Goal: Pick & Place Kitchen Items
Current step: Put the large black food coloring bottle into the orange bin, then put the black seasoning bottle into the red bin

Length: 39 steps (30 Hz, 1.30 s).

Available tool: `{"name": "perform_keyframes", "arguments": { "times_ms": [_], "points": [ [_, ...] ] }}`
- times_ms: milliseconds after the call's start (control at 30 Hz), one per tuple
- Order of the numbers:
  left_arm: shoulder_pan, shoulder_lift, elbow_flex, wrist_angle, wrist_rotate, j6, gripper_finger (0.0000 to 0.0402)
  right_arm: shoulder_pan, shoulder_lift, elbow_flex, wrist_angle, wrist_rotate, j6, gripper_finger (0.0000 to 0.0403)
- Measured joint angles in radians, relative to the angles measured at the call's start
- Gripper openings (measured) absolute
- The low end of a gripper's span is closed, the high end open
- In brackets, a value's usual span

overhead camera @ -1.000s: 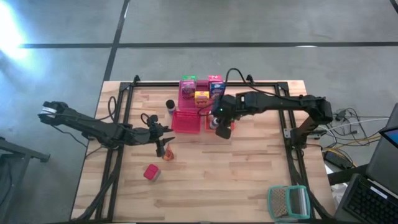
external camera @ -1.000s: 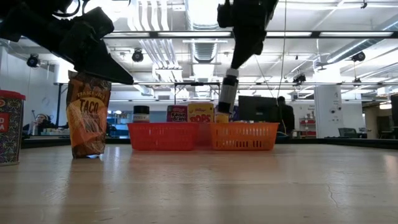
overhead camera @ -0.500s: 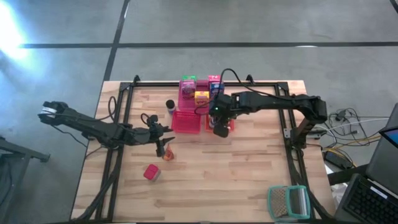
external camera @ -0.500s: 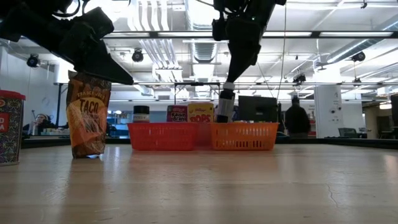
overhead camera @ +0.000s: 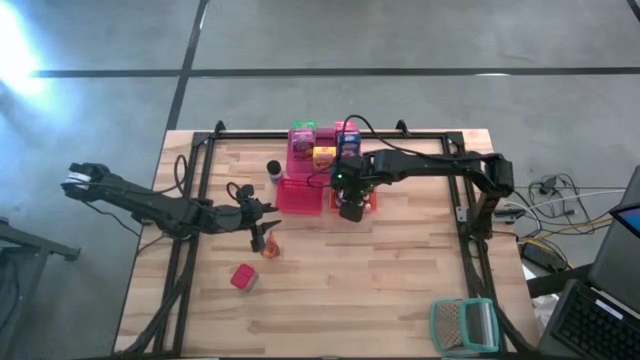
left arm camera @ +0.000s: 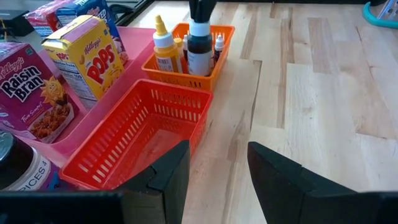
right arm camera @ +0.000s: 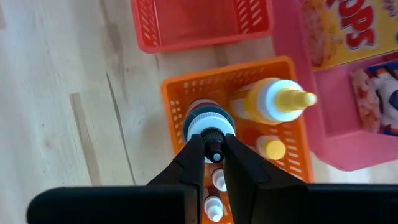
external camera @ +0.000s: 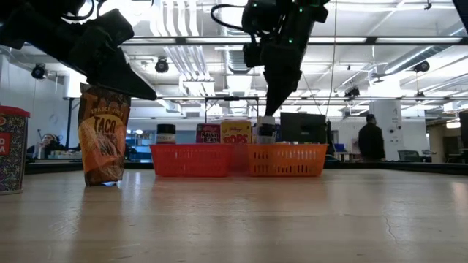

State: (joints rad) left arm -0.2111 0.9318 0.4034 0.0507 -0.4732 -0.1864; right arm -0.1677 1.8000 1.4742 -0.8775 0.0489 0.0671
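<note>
Right now the right gripper (right arm camera: 214, 151) is over the orange basket (right arm camera: 174, 93), fingers (right arm camera: 193, 163) clamped on the cap of a dark bottle (left arm camera: 199, 48) that stands upright inside the basket, beside the yellow squeeze bottle (right arm camera: 273, 101). In the high view this is mid-frame, just right of the red basket (overhead camera: 300, 194). The low view shows the arm dropping in from the top, bottle mostly sunk behind the basket wall.

Step looks like placing the bottle. To do it well: lower straight down until the base seats on the basket floor, keep it vertical, avoid nudging the yellow squeeze bottle or the tiny white-capped vials (right arm camera: 218, 180), then open and lift straight up.

The left gripper (overhead camera: 262, 238) sits lower left of centre on the counter (overhead camera: 400, 290), over the taco pouch (external camera: 102, 142); its fingers (left arm camera: 280, 180) are spread apart with nothing between them. Red can (overhead camera: 242, 277) lies below it. Cereal cartons (left arm camera: 84, 53) sit in the pink tray (left arm camera: 99, 121).
</note>
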Motion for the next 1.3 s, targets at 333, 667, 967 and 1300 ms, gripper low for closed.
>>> {"name": "perform_keyframes", "arguments": {
  "times_ms": [333, 667, 967, 1300],
  "points": [
    [0.0, 0.0, 0.0, -0.003, 0.0, 0.0, 0.0168, -0.01, 0.031, -0.004, -0.002, -0.004, -0.011, 0.0036],
    [0.0, 0.0, 0.0, -0.002, 0.0, 0.0, 0.0168, -0.01, 0.03, -0.005, -0.003, -0.004, -0.005, 0.0113],
    [0.0, 0.0, 0.0, -0.003, 0.0, 0.005, 0.0168, -0.009, 0.009, 0.043, -0.144, -0.004, 0.02, 0.0168],
    [0.0, 0.0, 0.0, 0.001, 0.0, -0.023, 0.0168, 0.005, -0.236, -0.012, -0.183, 0.003, 0.061, 0.0126]
  ]
}}
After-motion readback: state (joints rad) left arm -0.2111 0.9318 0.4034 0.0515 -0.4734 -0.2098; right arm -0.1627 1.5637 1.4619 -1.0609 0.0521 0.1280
